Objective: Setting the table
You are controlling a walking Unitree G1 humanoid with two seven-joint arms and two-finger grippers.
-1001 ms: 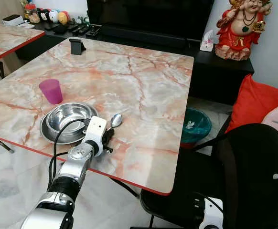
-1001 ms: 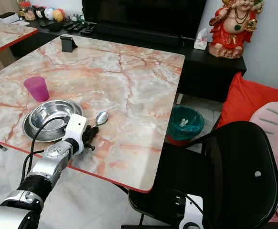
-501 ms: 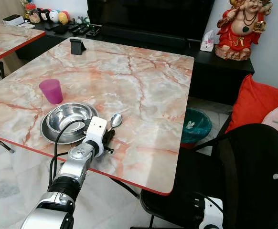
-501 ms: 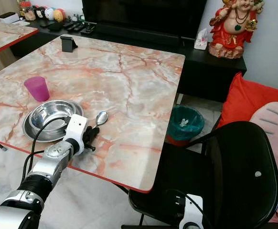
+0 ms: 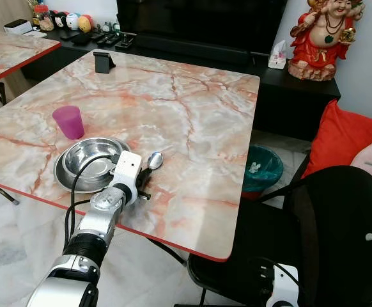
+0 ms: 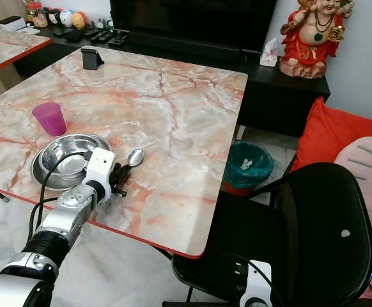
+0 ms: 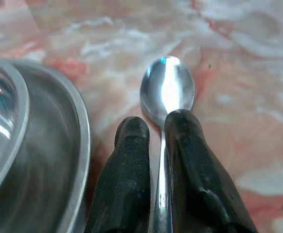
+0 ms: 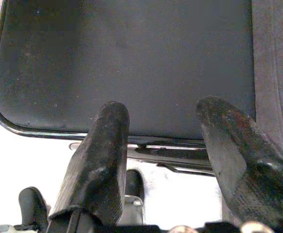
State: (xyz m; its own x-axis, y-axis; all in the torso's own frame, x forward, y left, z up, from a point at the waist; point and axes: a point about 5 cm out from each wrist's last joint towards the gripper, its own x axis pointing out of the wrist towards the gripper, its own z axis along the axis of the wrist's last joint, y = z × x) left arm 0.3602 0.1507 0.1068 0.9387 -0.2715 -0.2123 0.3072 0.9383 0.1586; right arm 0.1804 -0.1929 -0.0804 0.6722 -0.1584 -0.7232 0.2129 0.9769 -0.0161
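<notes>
A steel spoon (image 5: 155, 160) lies on the marble table (image 5: 192, 121), its bowl pointing away from me, just right of a steel bowl (image 5: 91, 155) that sits in a steel plate (image 5: 65, 180). My left gripper (image 5: 142, 179) is low over the table's near edge, shut on the spoon's handle; the left wrist view has the spoon (image 7: 167, 87) sticking out between the two black fingers (image 7: 127, 165) beside the plate's rim (image 7: 80, 160). A pink cup (image 5: 68, 121) stands behind the bowl. My right gripper (image 8: 161, 114) hangs open above a black chair seat (image 8: 132, 53).
A black phone stand (image 5: 103, 62) stands at the table's far left. A black chair (image 5: 339, 230) is at my right, a green bin (image 5: 261, 169) on the floor beyond it, red cushions (image 5: 346, 137) further right. Another marble table (image 5: 7, 54) is at the far left.
My left wrist has edged slightly forward and toward the bowl, still holding the spoon. The spoon's bowl stays at almost the same spot.
</notes>
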